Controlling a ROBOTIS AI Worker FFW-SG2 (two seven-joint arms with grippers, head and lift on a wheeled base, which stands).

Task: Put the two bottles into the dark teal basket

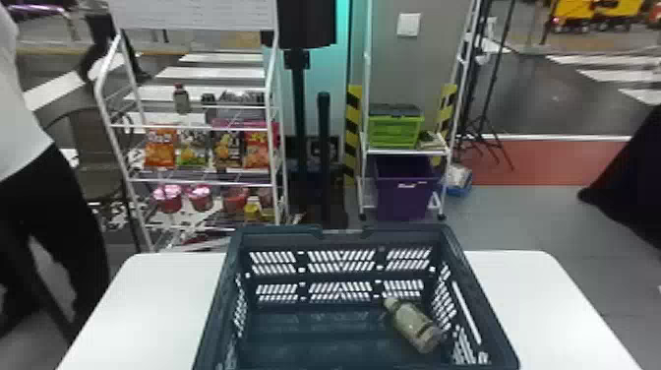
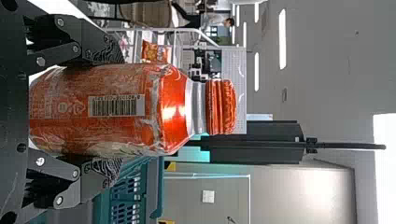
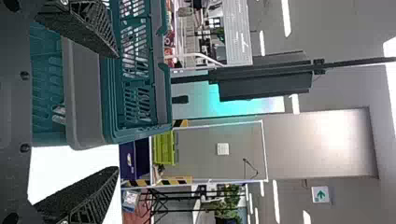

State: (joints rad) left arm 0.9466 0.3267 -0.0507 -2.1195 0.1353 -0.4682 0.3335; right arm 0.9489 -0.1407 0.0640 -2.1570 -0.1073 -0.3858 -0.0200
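in the left wrist view: one orange-red plastic bottle with a ribbed red cap (image 2: 221, 107), upright, pinched about its body by the black left gripper (image 2: 120, 111), beside the dark teal slotted plastic basket (image 1: 280, 233). in the right wrist view: black right gripper (image 3: 116, 112), fingers spread, nothing between them, near the basket's right side.

hazards, as judged:
– base of the held bottle snagging on the rim; cause, too low a carry.
– bottle slipping or tilting in the grip; cause, smooth curved body, flat fingers.
– hard landing or roll; cause, release from high up, or onto the bottle already inside.
– basket shoved along the white table (image 1: 162, 295); cause, right gripper swinging inward.

appearance: held bottle, glossy at the shoulder, pale band under the cap, wrapper creased, barcode (image 2: 116, 105) on one face. second item, murky grey-green bottle (image 1: 415, 322), see-through look, lying on its side within the basket, near the right wall.
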